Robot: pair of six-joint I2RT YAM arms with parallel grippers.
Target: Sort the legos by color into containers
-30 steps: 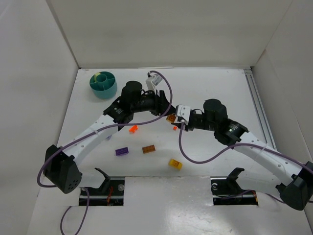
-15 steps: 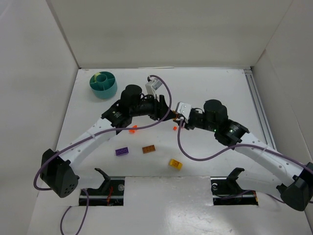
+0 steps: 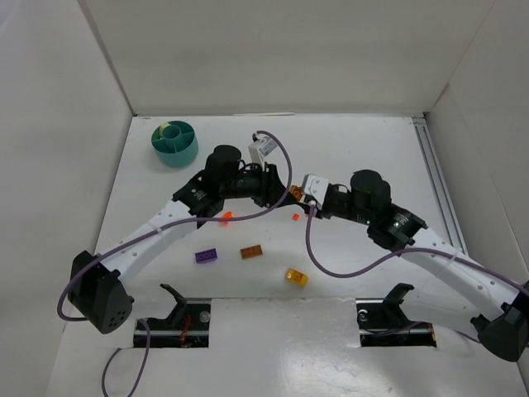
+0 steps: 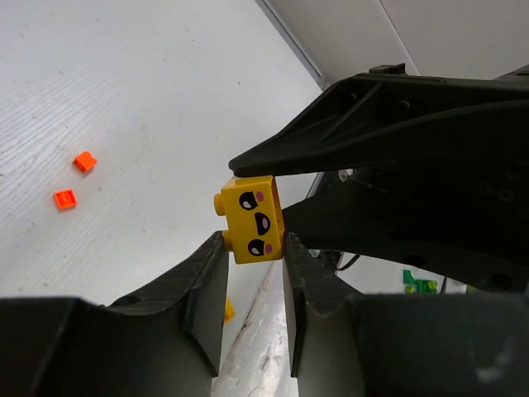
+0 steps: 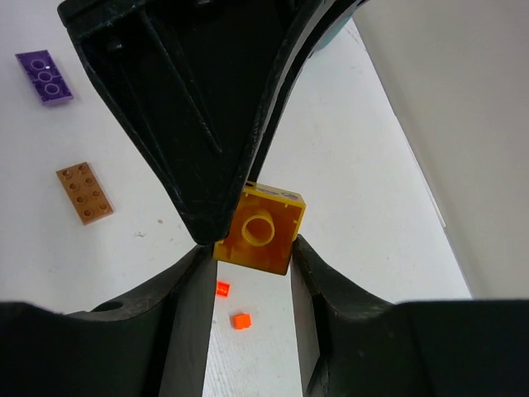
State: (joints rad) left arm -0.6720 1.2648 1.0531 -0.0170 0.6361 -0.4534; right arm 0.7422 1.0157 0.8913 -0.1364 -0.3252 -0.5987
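While left tool [image 4: 254, 242] pinches the yellow brick [image 4: 252, 217], right tool [image 5: 250, 250] clasps it.

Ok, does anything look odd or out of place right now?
Yes. Both grippers hold one yellow face brick in mid-air: the left gripper and the right gripper each appear closed on it from opposite sides, far from the teal tub.

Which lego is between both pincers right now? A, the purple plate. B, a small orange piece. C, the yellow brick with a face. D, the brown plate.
C: both wrist views show the yellow brick pinched in the left pincer and the right pincer at once.
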